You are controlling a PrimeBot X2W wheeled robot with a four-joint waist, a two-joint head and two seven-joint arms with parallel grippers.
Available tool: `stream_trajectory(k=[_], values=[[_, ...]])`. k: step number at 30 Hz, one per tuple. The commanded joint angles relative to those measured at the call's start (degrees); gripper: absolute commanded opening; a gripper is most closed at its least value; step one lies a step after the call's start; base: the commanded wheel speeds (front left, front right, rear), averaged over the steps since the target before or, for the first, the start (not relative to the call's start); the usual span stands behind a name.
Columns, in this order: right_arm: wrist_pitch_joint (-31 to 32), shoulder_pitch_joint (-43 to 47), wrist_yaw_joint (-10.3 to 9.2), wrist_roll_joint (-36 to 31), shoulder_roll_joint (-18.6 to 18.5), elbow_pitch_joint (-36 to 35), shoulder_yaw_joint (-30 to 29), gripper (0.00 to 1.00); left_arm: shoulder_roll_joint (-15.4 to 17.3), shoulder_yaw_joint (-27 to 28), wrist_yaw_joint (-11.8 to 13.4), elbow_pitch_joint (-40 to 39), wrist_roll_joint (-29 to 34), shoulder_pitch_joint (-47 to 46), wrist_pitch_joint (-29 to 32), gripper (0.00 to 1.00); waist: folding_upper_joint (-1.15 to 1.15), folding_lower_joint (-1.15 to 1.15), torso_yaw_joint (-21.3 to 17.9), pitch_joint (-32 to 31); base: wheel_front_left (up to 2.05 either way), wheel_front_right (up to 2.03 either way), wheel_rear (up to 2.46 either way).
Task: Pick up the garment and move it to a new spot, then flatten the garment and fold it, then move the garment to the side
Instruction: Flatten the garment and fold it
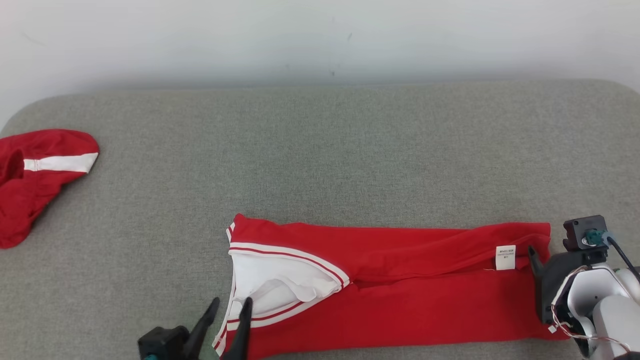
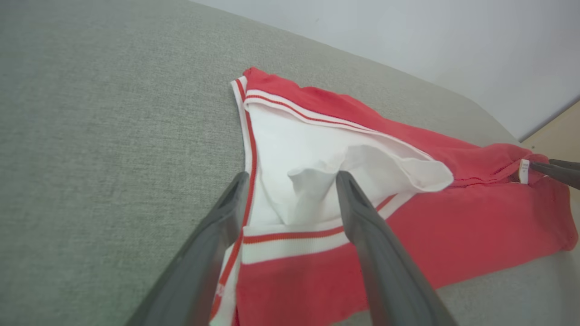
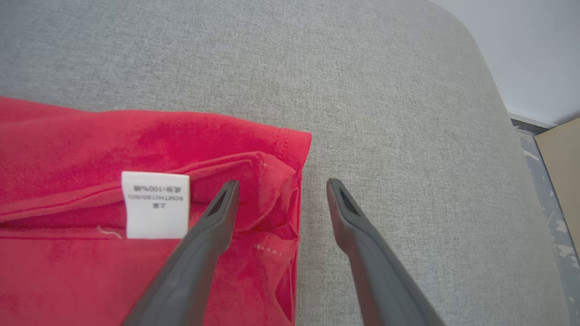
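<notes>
One grey woven bench [image 1: 350, 150], round-cornered, carries the garment [image 1: 425, 300], a soft red knit folded into a long band. Its long axis runs left to right, with the white-striped neckline at the left end and the hem at the right. Far to its left lies a crumpled red cloth [image 1: 30, 185]. The left tool [image 1: 231, 301] gapes astride the neckline and the right tool [image 3: 282, 183] gapes astride the hem corner, both holding nothing. A white label [image 1: 505, 257] lies near the hem.

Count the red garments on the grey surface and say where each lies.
2. The folded garment lies as a long strip near the front edge, centre to right. The bunched garment sits at the far left, partly cut off by the picture's edge.
</notes>
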Motion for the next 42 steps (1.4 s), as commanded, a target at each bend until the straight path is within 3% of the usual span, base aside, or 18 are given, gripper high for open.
stream_trajectory(k=[1,7,16,22,31,42], values=[[-0.1,1.8,-0.16,0.9,-0.2,-1.5,-0.2,1.0,-0.2,2.1,0.8,-1.1,1.6,1.6,-0.4,1.0,0.0,0.0,-0.2,-1.2,0.0,0.0,0.0],[-1.4,6.4,-0.16,3.7,1.1,-7.4,-2.2,1.0,-2.8,12.3,0.8,-8.4,7.8,7.3,-0.3,1.0,0.0,0.0,-0.4,-3.9,0.0,0.0,0.0],[-4.1,12.0,-0.16,6.9,4.4,-12.0,-6.0,1.0,-8.5,23.8,-4.3,-17.5,16.9,15.4,-0.3,1.0,0.0,0.0,-0.3,-6.8,0.0,0.0,0.0],[-6.3,15.0,-0.16,7.6,7.1,-12.3,-8.6,1.0,-11.0,29.5,-5.8,-19.4,19.6,18.6,-0.3,1.0,0.0,0.0,0.2,-8.0,0.0,0.0,0.0],[-6.7,14.6,-0.16,6.9,8.4,-10.4,-10.4,1.0,-12.0,34.1,-6.0,-21.5,23.0,22.2,-0.3,1.0,0.0,0.0,-0.4,-7.6,0.0,0.0,0.0],[1.0,6.0,-0.16,6.7,8.0,-5.3,-12.2,1.0,-12.2,33.2,-6.0,-21.8,23.8,20.2,-0.3,1.0,0.0,0.0,1.0,-3.1,0.0,0.0,0.0]])
